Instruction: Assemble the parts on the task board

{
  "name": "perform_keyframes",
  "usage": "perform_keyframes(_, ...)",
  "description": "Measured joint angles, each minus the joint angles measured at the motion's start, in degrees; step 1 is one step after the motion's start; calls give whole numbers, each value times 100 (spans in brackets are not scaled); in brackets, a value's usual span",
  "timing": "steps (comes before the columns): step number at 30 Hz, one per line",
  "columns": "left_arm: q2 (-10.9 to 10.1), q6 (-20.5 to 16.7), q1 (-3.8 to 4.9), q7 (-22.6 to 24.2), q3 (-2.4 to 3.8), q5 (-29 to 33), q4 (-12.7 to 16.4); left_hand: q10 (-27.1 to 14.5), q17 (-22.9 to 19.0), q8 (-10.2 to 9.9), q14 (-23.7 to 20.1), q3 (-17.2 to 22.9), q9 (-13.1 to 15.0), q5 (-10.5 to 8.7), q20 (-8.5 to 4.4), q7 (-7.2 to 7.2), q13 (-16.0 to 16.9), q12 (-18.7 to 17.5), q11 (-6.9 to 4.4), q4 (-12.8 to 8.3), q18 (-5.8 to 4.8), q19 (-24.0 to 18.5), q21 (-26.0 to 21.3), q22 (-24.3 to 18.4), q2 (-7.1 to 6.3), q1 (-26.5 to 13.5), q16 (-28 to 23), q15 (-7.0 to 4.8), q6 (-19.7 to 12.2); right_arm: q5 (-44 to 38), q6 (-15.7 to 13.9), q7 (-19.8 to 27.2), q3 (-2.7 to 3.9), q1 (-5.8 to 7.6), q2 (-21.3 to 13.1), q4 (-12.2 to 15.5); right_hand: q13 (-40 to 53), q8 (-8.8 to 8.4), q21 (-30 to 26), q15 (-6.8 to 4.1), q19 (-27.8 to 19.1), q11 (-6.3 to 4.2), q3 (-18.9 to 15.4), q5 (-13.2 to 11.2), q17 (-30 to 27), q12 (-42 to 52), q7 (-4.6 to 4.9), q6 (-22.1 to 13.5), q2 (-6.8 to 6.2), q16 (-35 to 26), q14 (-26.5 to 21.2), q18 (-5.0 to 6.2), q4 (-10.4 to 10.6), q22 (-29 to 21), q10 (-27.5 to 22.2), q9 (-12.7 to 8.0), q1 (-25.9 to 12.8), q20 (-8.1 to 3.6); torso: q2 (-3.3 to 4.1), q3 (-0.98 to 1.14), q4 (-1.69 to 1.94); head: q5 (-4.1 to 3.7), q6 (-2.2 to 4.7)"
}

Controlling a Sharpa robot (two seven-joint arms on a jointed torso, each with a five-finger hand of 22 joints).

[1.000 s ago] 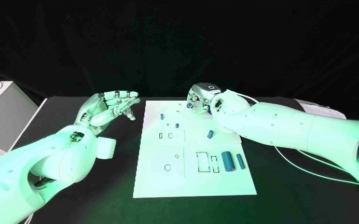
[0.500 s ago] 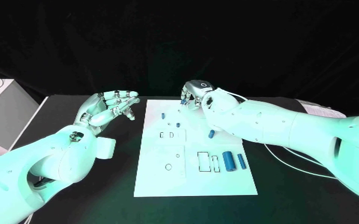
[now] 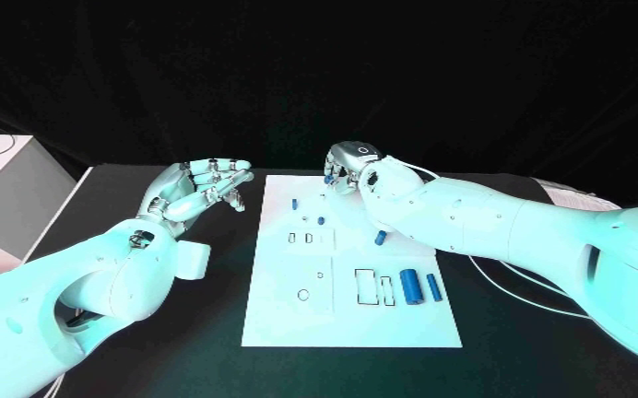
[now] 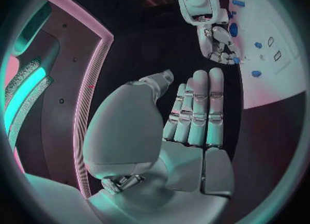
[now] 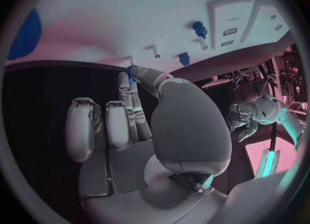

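Meanwhile the right hand (image 3: 348, 166) sits over the far edge of the white task board (image 3: 286, 310), its fingers (image 5: 132, 100) curled down and pinching a small blue part (image 5: 131, 72) just above the board. Another small blue part (image 3: 294, 202) stands upright near the far left corner of the board, a further one (image 3: 381, 237) lies beside the right forearm, and two larger blue cylinders (image 3: 409, 283) lie side by side near the right edge next to the rectangular slots. The left hand (image 3: 199, 186) hovers over the black tabletop (image 3: 159, 352) just left of the board, its fingers (image 4: 200, 105) stretched out fairly straight and holding nothing.
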Motion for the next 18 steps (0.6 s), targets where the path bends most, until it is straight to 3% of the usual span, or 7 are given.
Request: perform_keyframes(18, -16, -1, 2, -14, 8, -18, 6, 0, -1, 0, 0, 0, -1, 0, 20, 0, -1, 0, 0, 0, -1, -20, 0, 11, 0, 0, 0, 0, 0, -31, 183, 1, -9, 4, -34, 30, 5, -1, 20, 0, 0, 0, 0, -8, 2, -11, 5, -33, -8, -3, 0, 0, 0, 8, 0, 78, -7, 0, 21, 7, -25, 30, -25)
